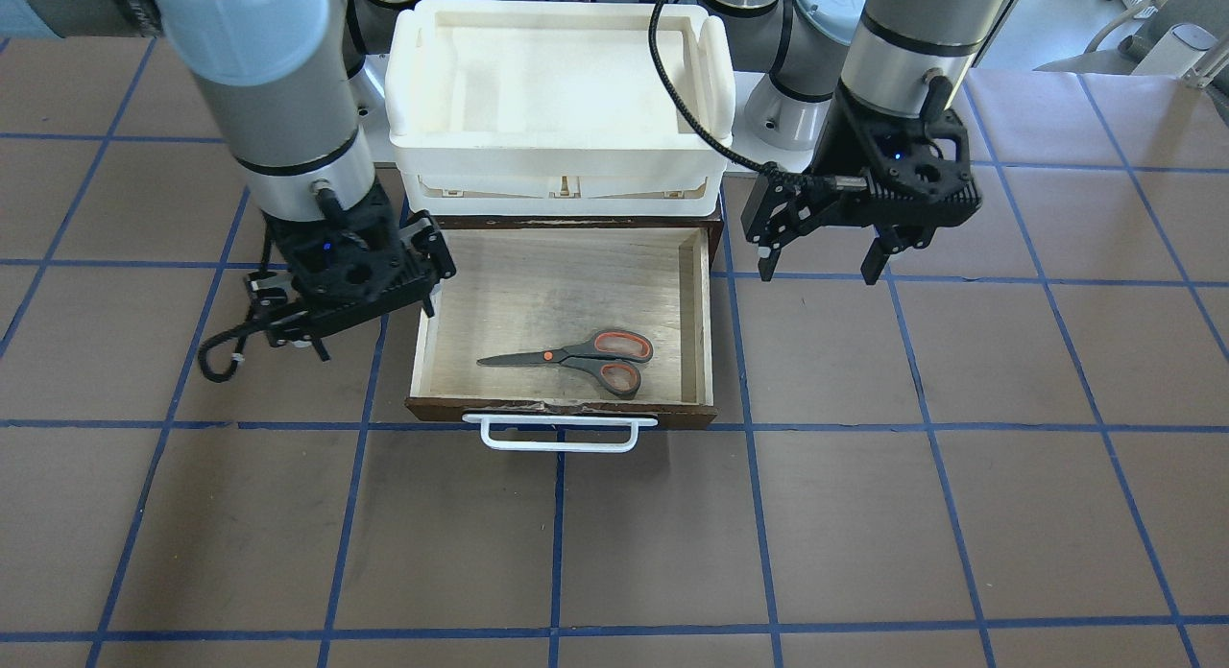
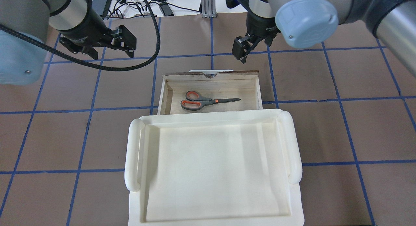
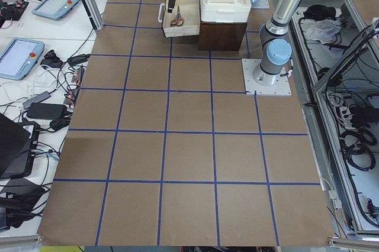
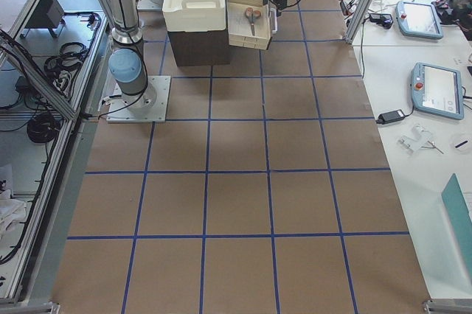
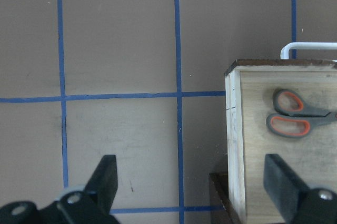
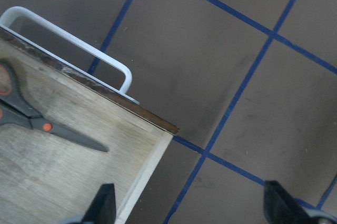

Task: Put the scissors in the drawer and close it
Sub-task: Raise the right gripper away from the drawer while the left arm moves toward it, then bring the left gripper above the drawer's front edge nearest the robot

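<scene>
The scissors (image 1: pixel 576 356), grey handles lined orange-red, lie flat inside the open drawer (image 1: pixel 538 284), near its front panel with the white bar handle (image 1: pixel 560 433). They also show in the overhead view (image 2: pixel 204 101), in the left wrist view (image 5: pixel 295 113) and in the right wrist view (image 6: pixel 47 126). My left gripper (image 1: pixel 818 270) is open and empty, above the table beside the drawer's side. My right gripper (image 1: pixel 374 327) is open and empty, above the table at the drawer's other side, near its front corner.
A white plastic tray (image 1: pixel 557 83) sits on top of the dark brown cabinet behind the drawer. It fills the near middle of the overhead view (image 2: pixel 211 174). The brown table has a grid of blue tape lines.
</scene>
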`<state>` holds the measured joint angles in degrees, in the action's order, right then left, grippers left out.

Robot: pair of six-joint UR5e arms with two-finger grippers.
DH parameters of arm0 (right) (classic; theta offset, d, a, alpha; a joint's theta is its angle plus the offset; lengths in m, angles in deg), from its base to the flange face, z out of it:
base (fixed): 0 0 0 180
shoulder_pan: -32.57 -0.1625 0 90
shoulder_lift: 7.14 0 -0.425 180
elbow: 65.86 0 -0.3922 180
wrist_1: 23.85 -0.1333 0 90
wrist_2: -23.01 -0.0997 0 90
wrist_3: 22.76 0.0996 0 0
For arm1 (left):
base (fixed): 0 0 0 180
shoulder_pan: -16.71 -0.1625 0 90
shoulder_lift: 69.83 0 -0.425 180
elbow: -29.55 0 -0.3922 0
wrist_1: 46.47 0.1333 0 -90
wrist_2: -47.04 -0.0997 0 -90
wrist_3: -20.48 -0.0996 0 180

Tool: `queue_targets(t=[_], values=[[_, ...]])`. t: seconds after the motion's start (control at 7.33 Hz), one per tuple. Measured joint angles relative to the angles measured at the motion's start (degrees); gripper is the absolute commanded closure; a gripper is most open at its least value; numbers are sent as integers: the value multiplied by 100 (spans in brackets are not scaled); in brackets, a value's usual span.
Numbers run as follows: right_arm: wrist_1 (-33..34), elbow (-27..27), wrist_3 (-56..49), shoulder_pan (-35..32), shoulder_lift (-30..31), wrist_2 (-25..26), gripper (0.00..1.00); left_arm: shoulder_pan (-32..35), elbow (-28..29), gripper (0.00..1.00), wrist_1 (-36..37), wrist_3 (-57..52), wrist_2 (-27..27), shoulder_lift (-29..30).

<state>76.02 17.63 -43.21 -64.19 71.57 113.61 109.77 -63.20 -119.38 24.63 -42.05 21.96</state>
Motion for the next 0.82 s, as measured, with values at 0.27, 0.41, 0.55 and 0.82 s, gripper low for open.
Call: queue_targets(t=[0.27,0.41,0.55,0.82], values=[[-329,10,150,492,208,5,0,381,398,0,281,508,-24,603],[-542,14,195,642,293,13,0,571,680,0,316,691,-53,928],[-854,22,375,718,414,15,0,796,952,0,337,914,-132,1263],[-1381,41,970,760,570,-1,0,1179,1442,0,428,1309,-258,1908]])
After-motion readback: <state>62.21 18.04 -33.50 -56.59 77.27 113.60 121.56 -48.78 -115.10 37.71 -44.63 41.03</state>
